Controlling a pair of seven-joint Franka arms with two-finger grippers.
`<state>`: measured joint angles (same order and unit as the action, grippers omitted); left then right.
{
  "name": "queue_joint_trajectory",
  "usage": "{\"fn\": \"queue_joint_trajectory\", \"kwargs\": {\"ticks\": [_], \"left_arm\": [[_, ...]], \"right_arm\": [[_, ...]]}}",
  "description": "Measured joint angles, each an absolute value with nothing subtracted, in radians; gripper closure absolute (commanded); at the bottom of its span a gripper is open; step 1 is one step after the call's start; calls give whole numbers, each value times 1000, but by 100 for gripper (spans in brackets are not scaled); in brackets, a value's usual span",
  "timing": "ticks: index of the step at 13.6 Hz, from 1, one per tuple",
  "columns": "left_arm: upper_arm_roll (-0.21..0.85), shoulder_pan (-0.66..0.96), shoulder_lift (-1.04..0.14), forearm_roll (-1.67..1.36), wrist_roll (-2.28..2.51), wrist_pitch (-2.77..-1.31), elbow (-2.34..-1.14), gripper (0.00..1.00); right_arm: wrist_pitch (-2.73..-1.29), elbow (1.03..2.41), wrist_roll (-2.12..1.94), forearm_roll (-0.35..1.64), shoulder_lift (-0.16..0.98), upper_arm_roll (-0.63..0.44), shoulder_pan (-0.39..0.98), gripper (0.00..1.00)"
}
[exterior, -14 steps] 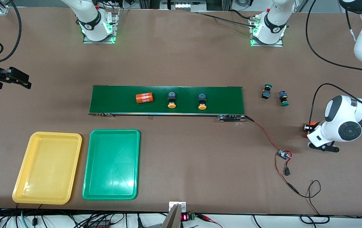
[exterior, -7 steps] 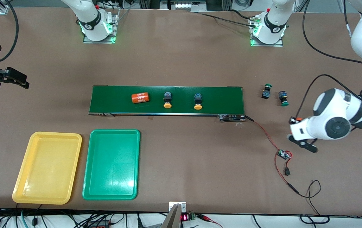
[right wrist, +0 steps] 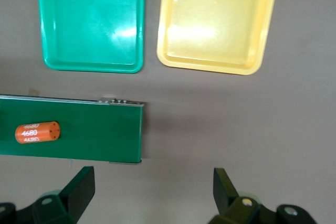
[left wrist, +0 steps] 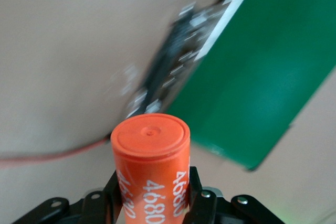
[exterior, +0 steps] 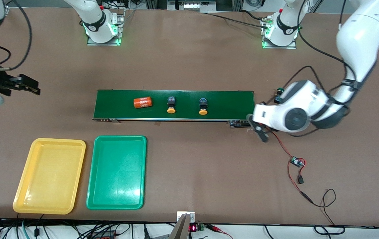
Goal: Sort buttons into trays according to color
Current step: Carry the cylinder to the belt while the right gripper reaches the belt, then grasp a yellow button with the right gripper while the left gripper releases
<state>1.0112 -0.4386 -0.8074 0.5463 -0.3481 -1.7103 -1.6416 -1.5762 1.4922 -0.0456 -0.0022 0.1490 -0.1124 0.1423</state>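
Green belt [exterior: 174, 105] as landmark. On it toward the right arm's end: one orange cylinder [exterior: 142, 102], then two yellow-capped buttons [exterior: 170, 106] [exterior: 203, 107] with gaps between; bare belt toward the left arm's end. At that end, left gripper [exterior: 258, 127] clamped on another orange cylinder [left wrist: 151, 169], crowding the belt's corner and red cable [exterior: 280, 142]. Nearer the front camera than the belt: yellow tray [exterior: 23, 199] and green tray [exterior: 93, 196], both unoccupied, close beside each other.
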Motion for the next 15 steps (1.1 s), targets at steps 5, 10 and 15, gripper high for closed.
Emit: {"fn": "queue_joint_trajectory", "kwargs": {"ticks": [5, 10, 15], "left_arm": [[1012, -264, -807, 580, -446, -1735, -1645, 76], [984, -193, -808, 597, -447, -1748, -1648, 0], [975, -228, -802, 600, -441, -1732, -1636, 0]], "right_arm": [[-1661, 1494, 63, 22, 231, -106, 287, 0], [-1878, 1616, 220, 25, 289, -95, 447, 0], [-2072, 1753, 303, 95, 339, -54, 537, 0]]}}
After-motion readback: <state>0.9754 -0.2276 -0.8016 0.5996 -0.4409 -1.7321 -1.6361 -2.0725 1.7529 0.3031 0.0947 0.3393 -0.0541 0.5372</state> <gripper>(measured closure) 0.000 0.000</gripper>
